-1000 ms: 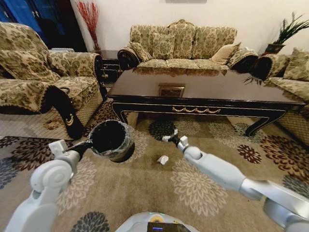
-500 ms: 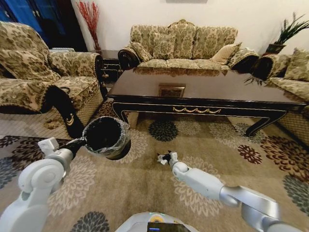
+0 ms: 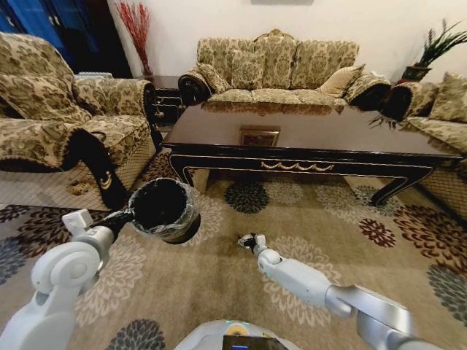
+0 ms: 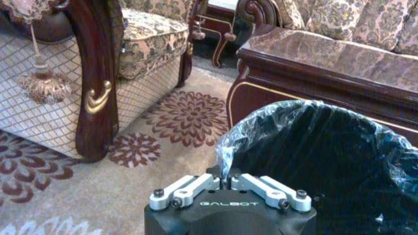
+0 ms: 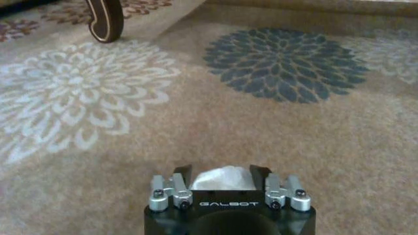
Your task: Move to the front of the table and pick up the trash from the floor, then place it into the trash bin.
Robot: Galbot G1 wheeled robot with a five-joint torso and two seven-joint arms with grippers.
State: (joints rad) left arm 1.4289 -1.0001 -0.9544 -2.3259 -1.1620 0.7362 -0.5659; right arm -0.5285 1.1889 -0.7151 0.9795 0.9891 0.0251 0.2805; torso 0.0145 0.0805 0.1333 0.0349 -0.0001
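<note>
The trash, a crumpled white paper wad (image 5: 222, 177), lies on the patterned carpet in front of the long dark table (image 3: 314, 131). My right gripper (image 3: 248, 240) is down at the floor, open, with one finger on each side of the wad, which fills the gap between them. My left gripper (image 3: 125, 216) is shut on the liner-covered rim of the black trash bin (image 3: 165, 210) and holds it above the carpet, left of the wad. In the left wrist view the fingers (image 4: 216, 182) pinch the thin plastic liner at the trash bin (image 4: 326, 161) rim.
Patterned sofas stand at the left (image 3: 51, 109), behind the table (image 3: 277, 69) and at the right (image 3: 445, 109). A small framed item (image 3: 259, 135) lies on the tabletop. A curved table leg (image 5: 107, 22) stands beyond the right gripper. Open carpet lies around the wad.
My right arm came down from in front of the table rail to the floor and now has its fingers around the wad. The held bin shifted slightly left.
</note>
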